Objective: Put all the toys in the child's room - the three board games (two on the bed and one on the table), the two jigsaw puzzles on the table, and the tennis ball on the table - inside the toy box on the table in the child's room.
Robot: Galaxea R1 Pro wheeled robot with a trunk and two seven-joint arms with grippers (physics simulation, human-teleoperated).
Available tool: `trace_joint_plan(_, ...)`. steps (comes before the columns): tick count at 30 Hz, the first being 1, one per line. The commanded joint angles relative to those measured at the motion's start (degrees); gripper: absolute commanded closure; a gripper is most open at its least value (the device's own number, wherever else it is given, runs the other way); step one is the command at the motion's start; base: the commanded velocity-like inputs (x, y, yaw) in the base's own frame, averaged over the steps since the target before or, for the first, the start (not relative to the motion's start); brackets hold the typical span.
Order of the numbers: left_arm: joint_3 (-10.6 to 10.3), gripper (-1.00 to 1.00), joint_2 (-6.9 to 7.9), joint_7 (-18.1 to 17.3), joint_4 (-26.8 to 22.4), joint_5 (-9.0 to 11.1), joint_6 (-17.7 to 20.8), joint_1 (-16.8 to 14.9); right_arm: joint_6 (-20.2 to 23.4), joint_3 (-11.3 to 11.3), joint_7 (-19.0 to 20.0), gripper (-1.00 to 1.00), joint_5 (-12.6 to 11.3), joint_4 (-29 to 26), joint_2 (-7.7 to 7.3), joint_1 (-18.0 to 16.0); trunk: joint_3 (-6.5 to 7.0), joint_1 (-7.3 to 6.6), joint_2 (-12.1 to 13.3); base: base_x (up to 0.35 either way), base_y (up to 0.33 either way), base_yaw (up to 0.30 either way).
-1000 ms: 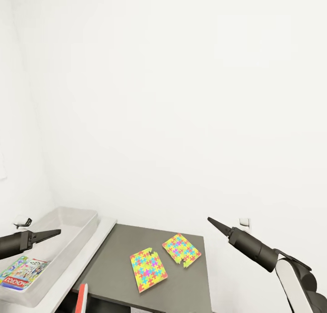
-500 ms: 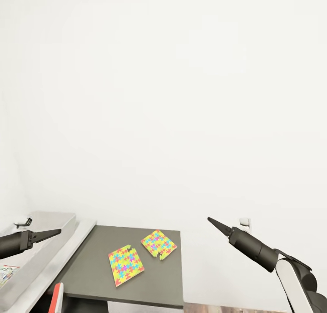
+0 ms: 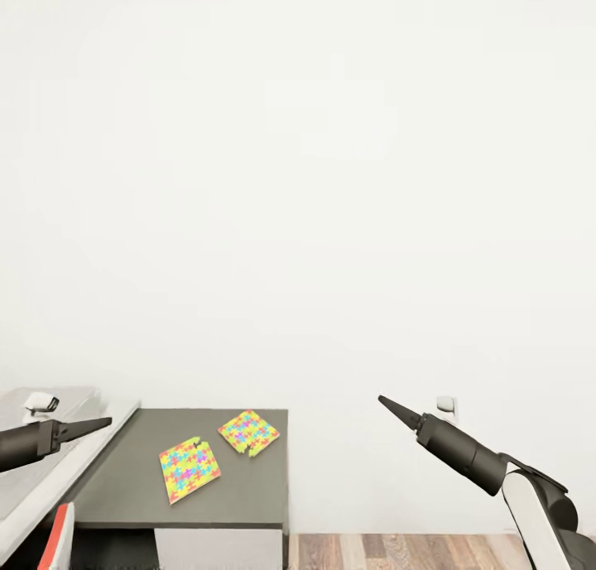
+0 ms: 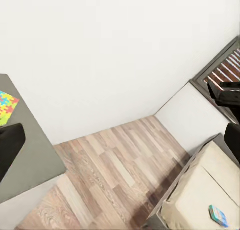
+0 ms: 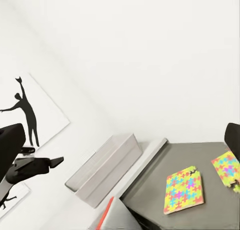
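Two jigsaw puzzles (image 3: 189,469) (image 3: 248,432) lie flat on the lower dark grey table (image 3: 124,491); the right wrist view has them too (image 5: 184,190) (image 5: 227,171). The pale toy box (image 3: 25,479) (image 5: 102,165) stands on the lighter desk top at the far left, its inside hidden. A small colourful board game (image 4: 217,215) lies on the bed. My left gripper (image 3: 106,423) hovers open by the toy box's near side. Right of the table, my right gripper (image 3: 382,400) hangs in the air, open and holding nothing. The tennis ball is out of view.
A red-edged flat object (image 3: 58,537) leans below the desk's front. Wood-plank floor (image 3: 397,549) lies right of the table, and a white wall (image 3: 331,222) rises behind it. A black silhouette picture (image 5: 27,115) hangs beside the toy box.
The camera has swung right: table, puzzles and toy box slid left in the picture, the box's inside left the view, and the floor appeared. Both arms hold their pose.
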Motion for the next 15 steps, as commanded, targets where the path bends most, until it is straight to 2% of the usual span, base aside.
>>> trace_joint_plan(1, 0.0, -1.0, 0.01, -0.24, -0.02, -0.07, 0.61, 0.01, 0.34, -0.03, 0.03, -1.0, -0.21, 0.02, 0.05, -0.02, -0.01, -0.01, -0.03, -0.248, -0.208, -0.133)
trace_joint_plan(9, -0.01, -1.0, 0.01, -0.24, -0.02, -0.07, 0.6, 0.05, 0.54, -0.04, 0.04, -1.0, -0.3, 0.04, -0.01, -0.02, 0.01, -0.01, -0.03, -0.245, -0.207, -0.232)
trace_joint_plan(15, -0.01, -1.0, 0.01, -0.24, -0.02, -0.07, 0.6, 0.06, 0.6, -0.04, 0.05, -1.0, -0.3, 0.07, -0.02, -0.02, 0.01, -0.01, -0.03, -0.097, -0.101, -0.275)
